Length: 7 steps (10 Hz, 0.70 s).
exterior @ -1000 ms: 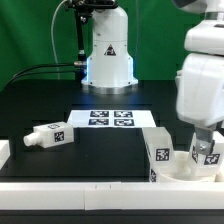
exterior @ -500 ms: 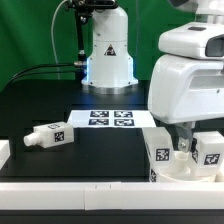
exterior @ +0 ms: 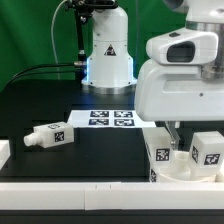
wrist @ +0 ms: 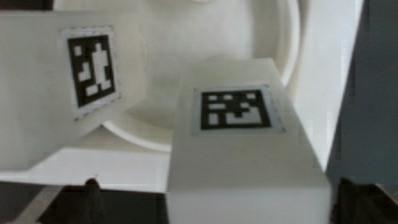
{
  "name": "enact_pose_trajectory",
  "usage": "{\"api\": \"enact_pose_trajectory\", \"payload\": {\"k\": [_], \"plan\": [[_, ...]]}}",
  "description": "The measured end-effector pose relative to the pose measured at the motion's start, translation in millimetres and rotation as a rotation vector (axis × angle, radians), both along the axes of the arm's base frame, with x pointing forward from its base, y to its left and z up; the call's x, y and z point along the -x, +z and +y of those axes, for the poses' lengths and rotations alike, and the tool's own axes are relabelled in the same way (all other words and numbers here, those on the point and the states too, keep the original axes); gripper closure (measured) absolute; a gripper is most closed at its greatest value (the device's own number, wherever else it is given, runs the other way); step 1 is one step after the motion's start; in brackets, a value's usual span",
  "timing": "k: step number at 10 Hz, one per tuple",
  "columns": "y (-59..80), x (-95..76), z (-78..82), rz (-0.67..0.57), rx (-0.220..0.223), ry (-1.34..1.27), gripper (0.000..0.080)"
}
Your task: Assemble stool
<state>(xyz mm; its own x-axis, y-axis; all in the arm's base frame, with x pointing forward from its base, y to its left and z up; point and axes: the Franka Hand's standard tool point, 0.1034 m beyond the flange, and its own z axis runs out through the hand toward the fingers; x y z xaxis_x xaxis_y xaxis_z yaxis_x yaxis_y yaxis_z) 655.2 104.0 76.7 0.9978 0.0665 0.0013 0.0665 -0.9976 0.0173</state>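
Note:
The white round seat lies at the front on the exterior view's right. Two white tagged legs stand on it, one to the exterior view's left and one to its right. A third leg lies loose on the black table on the exterior view's left. My gripper hangs over the right-hand standing leg, under the big white hand. In the wrist view my gripper is open, with a tagged leg below between its fingertips, untouched. A second leg and the seat's rim also show.
The marker board lies flat mid-table in front of the robot's white base. A white block sits at the exterior view's left edge. A white strip runs along the table's front edge.
The hand has turned in place, still over the right-hand leg, which now stands in plain view on the seat. The loose leg has not moved.

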Motion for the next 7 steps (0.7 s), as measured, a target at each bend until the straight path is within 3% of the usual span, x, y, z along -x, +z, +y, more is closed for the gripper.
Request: {"api": "enact_pose_trajectory", "payload": {"k": [2,3,4,5,7], "plan": [[0.0,0.0,0.5,0.0,0.0,-0.014,0.0151],[-0.1,0.0,0.5,-0.001,0.0,-0.03,0.0296],[-0.1,0.0,0.4,-0.001,0.0,-0.04,0.0296],[-0.2,0.1,0.9,-0.002,-0.002,-0.111,0.0437],[-0.8,-0.5,1.4,-0.011,-0.008,-0.289,0.0466]]}}
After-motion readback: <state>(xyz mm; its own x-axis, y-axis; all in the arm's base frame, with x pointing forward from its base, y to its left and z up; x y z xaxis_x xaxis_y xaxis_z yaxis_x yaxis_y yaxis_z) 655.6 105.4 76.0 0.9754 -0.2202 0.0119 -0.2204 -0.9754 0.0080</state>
